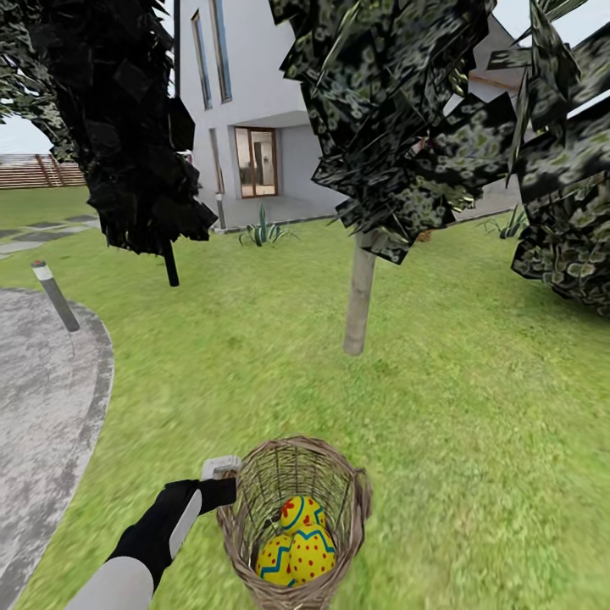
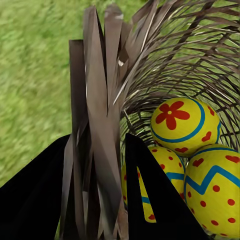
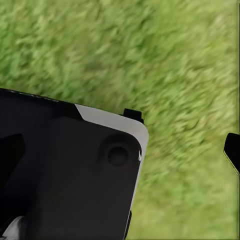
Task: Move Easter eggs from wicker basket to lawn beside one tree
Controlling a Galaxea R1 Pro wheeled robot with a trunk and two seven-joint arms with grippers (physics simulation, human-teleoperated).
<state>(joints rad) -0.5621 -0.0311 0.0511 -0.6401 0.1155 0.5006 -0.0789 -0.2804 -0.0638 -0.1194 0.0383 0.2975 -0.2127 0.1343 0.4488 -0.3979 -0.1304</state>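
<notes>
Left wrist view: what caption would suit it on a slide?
The left gripper clamps the wicker basket rim, three Easter eggs inside.

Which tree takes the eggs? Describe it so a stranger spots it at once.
Start at the white house, then come forward over the lawn. The tree stands mid-lawn, beyond the wicker basket. Its trunk is thick and pale grey-beige; the near-black tree has a thin black one.

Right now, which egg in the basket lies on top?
The egg with the red flower mark; it rests on the two zigzag-banded eggs below it in the wicker basket.
</notes>
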